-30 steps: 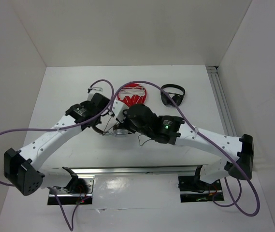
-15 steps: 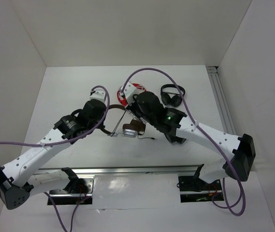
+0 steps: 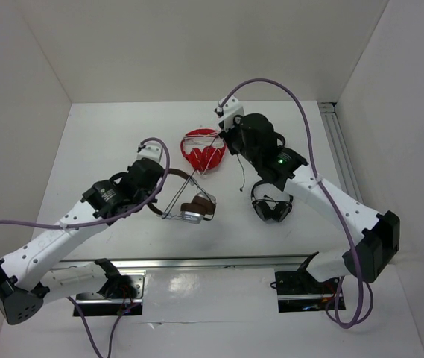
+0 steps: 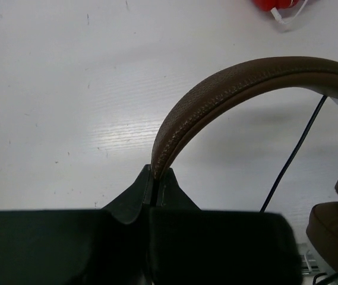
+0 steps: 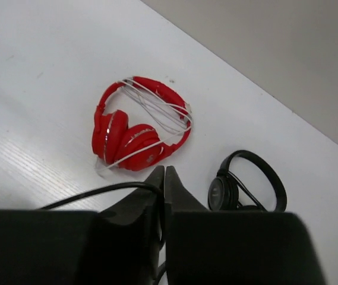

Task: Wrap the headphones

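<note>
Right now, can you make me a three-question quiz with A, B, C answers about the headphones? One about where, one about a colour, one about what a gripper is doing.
1. Where do the red headphones lie?
A) farther back on the table than the brown headphones
B) at the table's near edge
C) stacked on the brown pair

2. What colour is the headband in the left gripper?
A) black
B) brown
C) white

3. How is the left gripper?
A) wide open
B) out of sight
C) shut on the headband

Answers: 1 A, the top view shows them beyond the brown pair; 2 B, the left wrist view shows stitched brown padding; 3 C, it pinches the band with no gap.
</note>
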`<move>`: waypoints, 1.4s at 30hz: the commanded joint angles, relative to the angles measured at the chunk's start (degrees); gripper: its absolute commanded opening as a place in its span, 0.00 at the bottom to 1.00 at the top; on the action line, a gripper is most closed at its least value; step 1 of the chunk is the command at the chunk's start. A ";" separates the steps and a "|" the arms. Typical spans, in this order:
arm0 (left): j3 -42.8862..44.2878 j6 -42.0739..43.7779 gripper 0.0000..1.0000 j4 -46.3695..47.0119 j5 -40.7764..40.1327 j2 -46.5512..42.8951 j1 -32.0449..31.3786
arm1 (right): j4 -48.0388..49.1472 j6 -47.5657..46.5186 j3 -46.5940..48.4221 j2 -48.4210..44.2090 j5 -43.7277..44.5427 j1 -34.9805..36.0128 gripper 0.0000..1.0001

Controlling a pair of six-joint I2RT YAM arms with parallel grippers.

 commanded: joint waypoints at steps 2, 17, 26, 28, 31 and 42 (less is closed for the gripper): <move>-0.21 1.26 0.00 0.06 0.96 -2.74 -0.28 | 4.45 3.44 3.02 0.27 -6.98 -0.85 0.00; 13.04 2.48 0.00 -3.11 14.21 -9.68 -0.28 | 20.70 11.44 -10.33 5.98 -15.94 -5.33 0.00; 20.61 -0.39 0.00 1.54 20.74 -6.18 -0.28 | 34.91 18.28 -19.82 7.22 -35.36 -5.33 0.03; 22.98 -1.81 0.00 2.51 20.12 -4.95 -0.28 | 39.84 21.10 -23.50 7.22 -40.09 -5.33 0.05; 23.52 -4.71 0.00 6.81 20.64 -4.94 -0.28 | 52.58 27.17 -28.60 8.79 -43.45 -4.72 0.22; 28.35 -15.96 0.00 7.79 11.34 -2.39 -0.28 | 70.18 35.79 -29.85 25.58 -43.55 -4.19 0.21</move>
